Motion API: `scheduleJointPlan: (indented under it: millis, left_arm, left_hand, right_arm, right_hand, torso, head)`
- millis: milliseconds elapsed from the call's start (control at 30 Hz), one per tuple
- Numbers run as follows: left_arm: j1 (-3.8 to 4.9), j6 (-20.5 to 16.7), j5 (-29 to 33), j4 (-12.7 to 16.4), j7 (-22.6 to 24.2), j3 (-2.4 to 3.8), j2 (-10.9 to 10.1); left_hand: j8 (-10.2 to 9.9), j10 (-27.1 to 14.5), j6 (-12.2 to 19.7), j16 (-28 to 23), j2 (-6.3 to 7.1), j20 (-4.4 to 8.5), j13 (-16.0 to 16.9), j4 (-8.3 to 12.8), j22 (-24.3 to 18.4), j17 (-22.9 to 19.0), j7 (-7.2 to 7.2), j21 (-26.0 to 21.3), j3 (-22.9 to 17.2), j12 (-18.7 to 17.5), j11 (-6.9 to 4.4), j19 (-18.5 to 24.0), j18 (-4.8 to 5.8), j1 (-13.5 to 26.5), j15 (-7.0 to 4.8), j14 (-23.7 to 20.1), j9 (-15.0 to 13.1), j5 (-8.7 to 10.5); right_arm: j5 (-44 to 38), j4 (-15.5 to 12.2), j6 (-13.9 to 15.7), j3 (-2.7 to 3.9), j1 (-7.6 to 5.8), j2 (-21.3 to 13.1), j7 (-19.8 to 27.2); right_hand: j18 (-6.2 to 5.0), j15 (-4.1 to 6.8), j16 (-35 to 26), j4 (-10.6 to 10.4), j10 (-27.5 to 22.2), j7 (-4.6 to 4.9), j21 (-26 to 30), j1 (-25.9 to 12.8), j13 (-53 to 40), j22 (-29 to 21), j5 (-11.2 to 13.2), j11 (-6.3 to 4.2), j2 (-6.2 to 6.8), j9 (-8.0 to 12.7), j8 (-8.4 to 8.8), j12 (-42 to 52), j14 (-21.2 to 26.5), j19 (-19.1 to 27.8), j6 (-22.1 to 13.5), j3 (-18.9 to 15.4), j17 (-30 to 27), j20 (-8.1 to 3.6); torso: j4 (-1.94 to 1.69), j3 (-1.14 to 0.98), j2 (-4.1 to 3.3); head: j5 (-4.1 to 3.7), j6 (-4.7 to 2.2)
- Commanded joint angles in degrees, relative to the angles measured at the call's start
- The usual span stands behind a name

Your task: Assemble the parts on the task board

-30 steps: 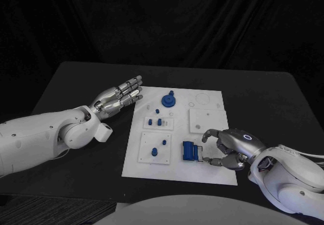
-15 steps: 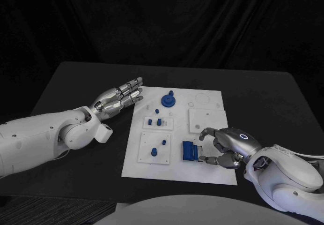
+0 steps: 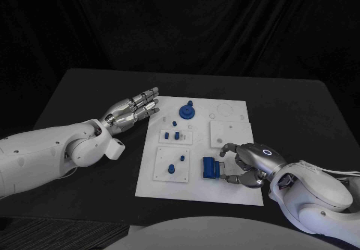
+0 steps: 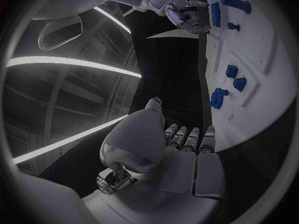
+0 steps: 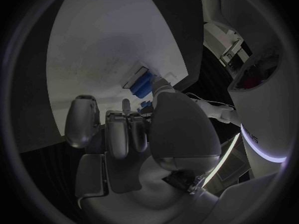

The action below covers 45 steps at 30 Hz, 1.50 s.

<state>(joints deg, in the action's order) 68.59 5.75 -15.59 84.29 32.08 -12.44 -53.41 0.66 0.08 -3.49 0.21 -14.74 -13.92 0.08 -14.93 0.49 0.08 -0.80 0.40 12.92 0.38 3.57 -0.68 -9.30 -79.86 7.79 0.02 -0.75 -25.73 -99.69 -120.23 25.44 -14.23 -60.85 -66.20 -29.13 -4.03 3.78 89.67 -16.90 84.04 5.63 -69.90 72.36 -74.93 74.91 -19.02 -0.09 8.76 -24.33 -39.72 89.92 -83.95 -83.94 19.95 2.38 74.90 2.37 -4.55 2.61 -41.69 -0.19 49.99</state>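
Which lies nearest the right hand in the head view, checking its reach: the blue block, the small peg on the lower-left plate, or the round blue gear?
1. Blue block, beside the right hand.
2. Small peg, lower-left plate.
3. Round blue gear, board's far end.

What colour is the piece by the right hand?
Blue part, clearest in the head view, beside the right hand.

Dim scene with a black backdrop; the white board (image 3: 225, 179) is the brightest area. Wrist views bend straight edges strongly, and bright light strips glare in the left wrist view.
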Motion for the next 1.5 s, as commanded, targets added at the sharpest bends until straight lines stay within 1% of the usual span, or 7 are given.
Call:
scheduleJointPlan:
  millis: [33, 600, 833, 1067, 1200, 1333, 1500]
  left_arm:
    - [-0.13, 0.79, -0.01, 0.12, 0.63, 0.04, 0.01]
    - [-0.34, 1.4, -0.01, 0.08, 0.63, 0.04, 0.06]
    - [-0.4, 1.56, -0.01, 0.12, 0.64, 0.04, -0.07]
    - [-0.43, 1.67, -0.01, 0.16, 0.76, 0.04, -0.12]
    - [-0.44, 1.71, -0.01, 0.15, 0.83, 0.04, -0.11]
    - [-0.45, 1.75, -0.01, 0.17, 0.83, 0.04, -0.13]
    - [-0.46, 1.74, -0.01, 0.18, 0.84, 0.04, -0.15]
  left_hand:
    - [0.32, -0.08, 0.07, -0.21, -0.09, -0.23, -0.08, 0.18, 0.05, -0.08, 0.37, 0.2, -0.09, -0.38, 0.3, 0.04, -0.73, -0.51, 0.41, -0.02, -0.05, -0.29]
    - [0.42, -0.08, -0.26, -0.21, -0.08, -0.35, -0.08, 0.05, 0.09, -0.08, 0.9, 0.25, 0.01, -0.38, 0.53, -0.02, -0.75, -0.29, 0.51, -0.02, -0.11, -0.12]
    - [0.45, -0.08, -0.37, -0.21, -0.12, -0.42, -0.08, 0.0, 0.12, -0.08, 1.06, 0.29, 0.03, -0.38, 0.53, -0.06, -0.76, -0.21, 0.58, -0.02, -0.13, -0.1]
    - [0.48, -0.08, -0.49, -0.21, -0.12, -0.51, -0.08, -0.05, 0.15, -0.08, 1.24, 0.32, 0.06, -0.38, 0.49, -0.1, -0.77, -0.15, 0.65, -0.02, -0.15, -0.07]
    - [0.53, -0.08, -0.64, -0.21, -0.14, -0.63, -0.08, -0.08, 0.19, -0.08, 1.43, 0.38, 0.07, -0.38, 0.51, -0.16, -0.79, -0.1, 0.77, -0.02, -0.17, -0.07]
    - [0.55, -0.08, -0.73, -0.21, -0.16, -0.69, -0.08, -0.09, 0.2, -0.08, 1.58, 0.39, 0.07, -0.38, 0.5, -0.18, -0.8, -0.08, 0.83, -0.02, -0.19, -0.07]
    - [0.57, -0.08, -0.78, -0.21, -0.16, -0.72, -0.08, -0.1, 0.22, -0.08, 1.68, 0.41, 0.07, -0.38, 0.5, -0.2, -0.8, -0.07, 0.85, -0.02, -0.2, -0.07]
  right_arm:
    - [0.08, 0.12, -1.3, 0.0, 0.17, 0.22, -1.17]
    - [0.18, 0.97, -1.91, 0.0, 0.44, 1.7, -0.97]
    - [0.18, 1.11, -2.08, 0.0, 0.54, 2.09, -0.84]
    - [0.18, 1.29, -2.66, 0.0, 0.57, 2.41, -0.83]
    - [0.18, 1.45, -2.88, 0.01, 0.58, 2.55, -0.76]
    - [0.18, 1.68, -3.14, 0.01, 0.59, 2.67, -0.7]
    - [0.51, 1.95, -3.25, 0.01, 0.6, 2.86, -0.45]
  right_hand:
    - [0.13, -0.45, 0.16, 0.08, 5.96, 0.46, -0.09, -0.3, -15.07, 9.89, 0.54, 0.54, 0.04, 0.39, -0.07, 0.08, -5.95, -0.34, 0.06, 0.36, 14.61, 0.38]
    - [0.13, -0.54, 0.17, 0.15, 5.96, 0.57, -0.09, 0.13, -15.07, 9.89, 0.76, 0.64, -0.27, 1.19, -0.22, 0.08, -5.95, -0.35, 0.76, 0.66, 14.64, 0.46]
    - [0.12, -0.52, 0.2, 0.26, 5.96, 0.47, -0.1, 1.45, -15.07, 9.9, -1.94, 0.59, -0.48, 3.26, -0.41, 0.08, -5.97, -0.37, 2.25, 1.12, 14.73, 0.51]
    - [0.12, -0.49, 0.2, 0.3, 5.96, 0.41, -0.15, 1.9, -15.07, 9.92, -2.49, 0.55, -0.57, 3.77, -0.74, 0.08, -5.98, -0.39, 3.07, 1.25, 14.74, 0.5]
    - [0.13, -0.39, 0.2, 0.34, 5.96, 0.27, -0.21, 2.78, -15.07, 9.93, -5.09, 0.42, -0.85, 5.12, -1.03, 0.08, -5.97, -0.41, 4.28, 1.55, 14.74, 0.42]
    - [0.14, -0.32, 0.25, 0.58, 5.96, 0.2, -0.23, 4.33, -15.07, 9.95, -9.21, 0.34, -1.13, 6.74, -1.02, 0.08, -6.0, -0.4, 4.9, 2.16, 14.87, 0.35]
    - [0.15, -0.25, 0.27, 0.81, 5.96, 0.12, -0.33, 5.35, -15.07, 9.97, -11.76, 0.26, -1.14, 7.89, -0.96, 0.08, -6.02, -0.42, 5.11, 2.58, 14.93, 0.29]
  torso:
    - [0.0, -0.01, -0.02]
    - [0.02, -0.01, 0.0]
    - [0.03, -0.03, 0.01]
    - [-0.01, 0.01, 0.02]
    - [-0.01, 0.0, 0.01]
    - [0.01, 0.0, 0.01]
    - [0.0, -0.02, 0.03]
  head:
    - [-0.11, 0.01]
    - [0.0, 0.01]
    - [-0.03, 0.01]
    - [-0.08, 0.01]
    - [-0.03, 0.01]
    - [0.04, 0.01]
    - [0.0, 0.01]
